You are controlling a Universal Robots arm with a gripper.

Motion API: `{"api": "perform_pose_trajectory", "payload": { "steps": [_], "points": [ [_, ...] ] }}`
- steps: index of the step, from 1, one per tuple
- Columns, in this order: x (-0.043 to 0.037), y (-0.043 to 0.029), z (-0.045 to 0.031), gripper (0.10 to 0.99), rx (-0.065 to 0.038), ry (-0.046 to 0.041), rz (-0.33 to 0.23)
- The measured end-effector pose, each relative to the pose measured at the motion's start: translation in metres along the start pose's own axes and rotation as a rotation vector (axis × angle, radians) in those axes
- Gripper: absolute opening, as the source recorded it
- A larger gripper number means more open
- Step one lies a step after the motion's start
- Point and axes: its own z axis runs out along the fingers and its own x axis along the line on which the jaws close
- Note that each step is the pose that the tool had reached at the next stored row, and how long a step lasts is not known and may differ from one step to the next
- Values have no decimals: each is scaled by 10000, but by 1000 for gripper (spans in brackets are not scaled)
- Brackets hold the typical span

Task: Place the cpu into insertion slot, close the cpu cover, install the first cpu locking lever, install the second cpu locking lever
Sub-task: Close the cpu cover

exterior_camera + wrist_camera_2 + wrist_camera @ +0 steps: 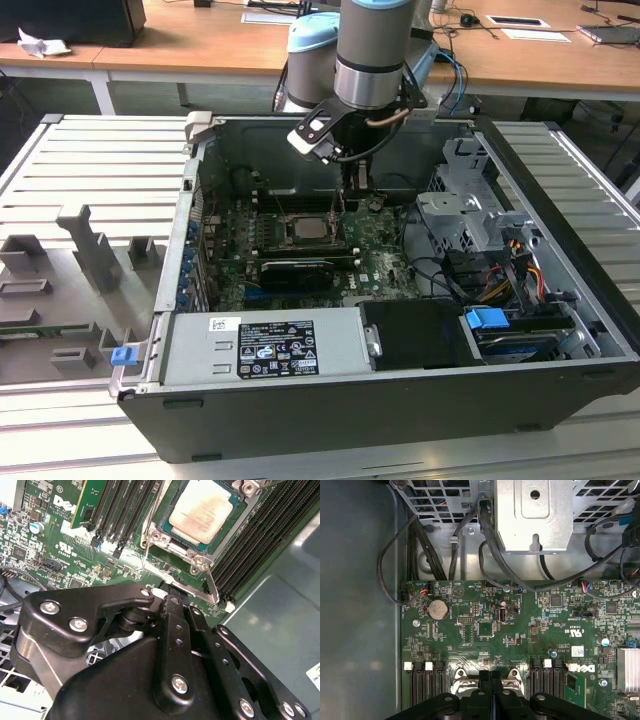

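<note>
— Entry one: cpu [202, 510]?
— Lay seated in the insertion slot [159, 539] on the green board [65, 555] (pale top up).
— Entry two: pincer [174, 599]?
— Fingers were pressed together, tips just beside the slot's edge, near a silver locking lever [214, 587].

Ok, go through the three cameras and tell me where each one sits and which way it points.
Exterior view: off the arm, above the open computer case, looking down into it; the arm and gripper show.
First wrist view: on the wrist, facing squarely onto the motherboard; the gripper shows.
Second wrist view: on the wrist, angled past the gripper toward the cpu.
Shared: both wrist views show gripper and motherboard; exterior and second wrist views show the cpu.
</note>
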Motion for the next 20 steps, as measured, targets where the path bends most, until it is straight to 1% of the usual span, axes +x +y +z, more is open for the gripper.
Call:
{"api": "perform_pose_trajectory", "payload": {
  "steps": [16, 18, 20],
  "points": [
    [0, -33, 8, 106, 0, 1, 0],
    [-1, -59, 10, 106, 0, 0, -1],
    [-1, -69, 11, 106, 0, 1, 0]
  ]
}}
